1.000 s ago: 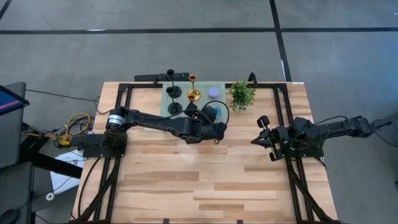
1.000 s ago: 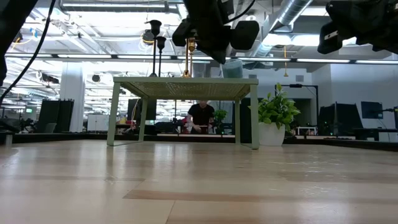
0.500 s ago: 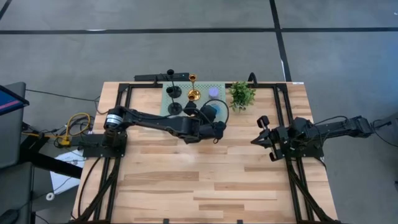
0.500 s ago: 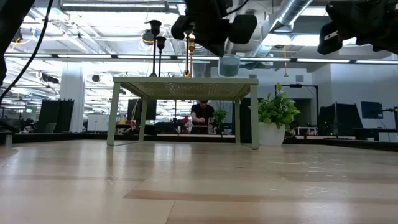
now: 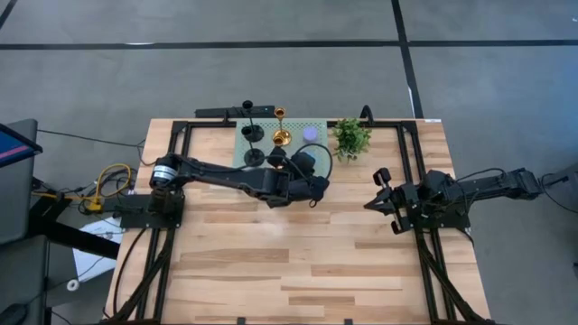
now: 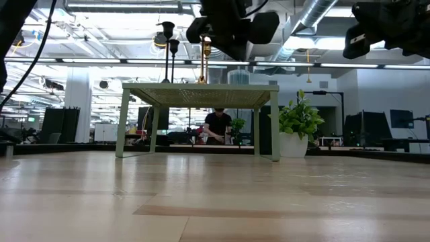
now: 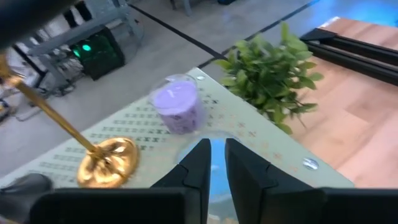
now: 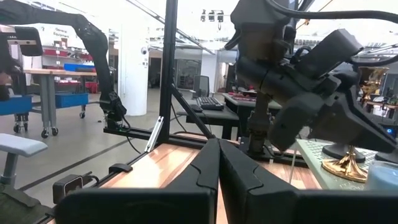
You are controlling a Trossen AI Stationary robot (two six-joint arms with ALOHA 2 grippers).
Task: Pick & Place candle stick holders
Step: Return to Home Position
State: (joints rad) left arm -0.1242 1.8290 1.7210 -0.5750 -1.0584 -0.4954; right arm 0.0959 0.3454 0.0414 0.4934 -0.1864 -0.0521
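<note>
**Gold and black holders stand on the shelf, left gripper over it**

Pale green and perforated, the shelf (image 5: 296, 126) sits at the far side of the wooden table (image 5: 298, 262). Two black candle stick holders (image 5: 255, 134) stand upright at its left end, one behind the other. A gold candle stick holder (image 7: 106, 160) stands just beside them, and a purple candle (image 7: 179, 106) stands further right. A blue candle (image 6: 238, 77) rests on the shelf top near the front edge. The potted plant (image 7: 273, 74) stands on the table just off the shelf's right end.

The left gripper (image 7: 217, 144) hangs above the shelf, over the blue candle. Its fingers are parted by a narrow gap and grip nothing. The right gripper (image 8: 217, 143) waits over the table's right side, well apart from the shelf, its fingers pressed together and empty.
</note>
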